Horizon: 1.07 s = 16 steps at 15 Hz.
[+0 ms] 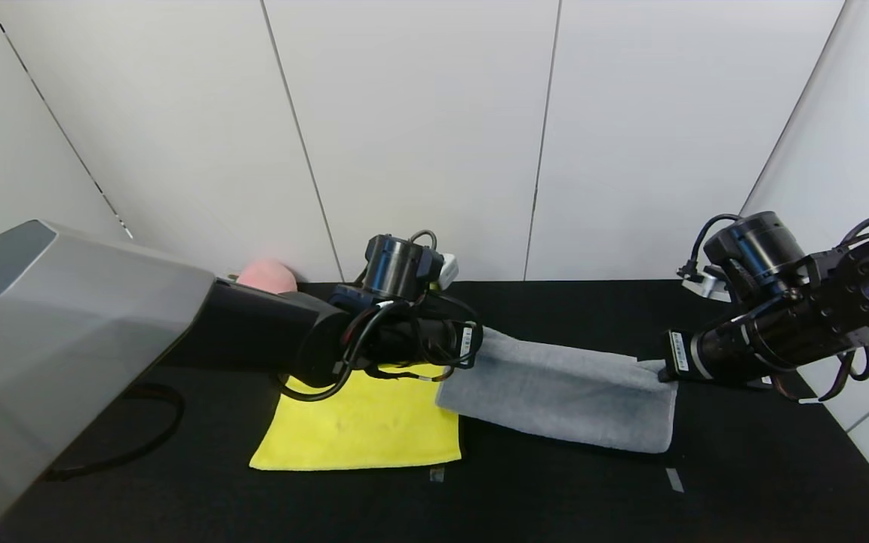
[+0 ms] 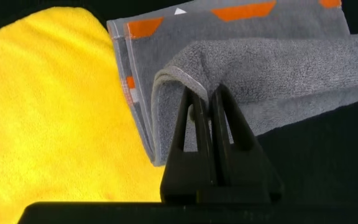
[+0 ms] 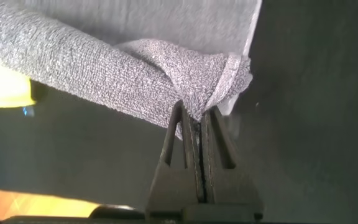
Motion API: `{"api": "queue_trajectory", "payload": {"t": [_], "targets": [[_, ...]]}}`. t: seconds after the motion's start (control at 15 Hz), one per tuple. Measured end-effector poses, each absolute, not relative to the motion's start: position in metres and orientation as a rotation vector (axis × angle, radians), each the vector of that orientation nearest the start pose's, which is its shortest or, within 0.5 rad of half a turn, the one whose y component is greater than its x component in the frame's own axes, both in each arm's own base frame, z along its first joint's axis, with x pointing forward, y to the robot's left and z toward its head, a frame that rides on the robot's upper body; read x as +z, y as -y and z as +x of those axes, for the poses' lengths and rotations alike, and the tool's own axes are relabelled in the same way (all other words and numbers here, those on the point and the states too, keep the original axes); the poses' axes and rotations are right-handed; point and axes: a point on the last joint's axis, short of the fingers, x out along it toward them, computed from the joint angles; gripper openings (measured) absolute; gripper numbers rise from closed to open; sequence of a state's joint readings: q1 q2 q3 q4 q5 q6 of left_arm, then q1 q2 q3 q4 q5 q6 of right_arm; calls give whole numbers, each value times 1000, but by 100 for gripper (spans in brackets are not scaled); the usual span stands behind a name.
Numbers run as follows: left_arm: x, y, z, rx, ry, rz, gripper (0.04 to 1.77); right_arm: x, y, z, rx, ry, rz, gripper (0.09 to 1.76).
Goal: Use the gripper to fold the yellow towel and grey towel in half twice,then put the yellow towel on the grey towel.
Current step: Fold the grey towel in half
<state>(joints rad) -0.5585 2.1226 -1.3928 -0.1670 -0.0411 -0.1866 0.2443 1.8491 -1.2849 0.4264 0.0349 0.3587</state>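
Pinching grey towel (image 1: 555,392), both arms low

in the head view the left arm hides the far edge of the bright yellow fleecy towel (image 1: 363,422) and most of the pink plush peach (image 1: 267,276).

- A black table top (image 1: 744,483) is seen spread across the lower part of the head view.
- White wall panels (image 1: 419,136) with thin dark seams are seen behind the table.
- A pink plush object (image 1: 267,274) is seen at the far edge of the table on the left, partly hidden.
- Two small pale tape marks (image 1: 674,480) are seen on the black surface near the front edge, well apart from each other.
- A black cable (image 1: 133,445) is seen looped on the table at the left.
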Motion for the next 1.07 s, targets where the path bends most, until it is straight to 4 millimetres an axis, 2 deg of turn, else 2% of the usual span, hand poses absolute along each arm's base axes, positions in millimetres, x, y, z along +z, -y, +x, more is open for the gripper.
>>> {"api": "queue_trajectory", "payload": {"t": [0.2,0.53,0.8,1.07], "targets": [[138,228,370,-523,-600,-29,13,168,-75,328,58,-1024,227,13],[118,225,386,-501,-649,10,13,156,-74,342,43,-1046,234,13],[104,228,392,-495,-675,19,13,144,-74,352,28,-1073,236,13],[100,231,393,-503,-680,24,13,135,-70,359,12,-1089,239,13]]}}
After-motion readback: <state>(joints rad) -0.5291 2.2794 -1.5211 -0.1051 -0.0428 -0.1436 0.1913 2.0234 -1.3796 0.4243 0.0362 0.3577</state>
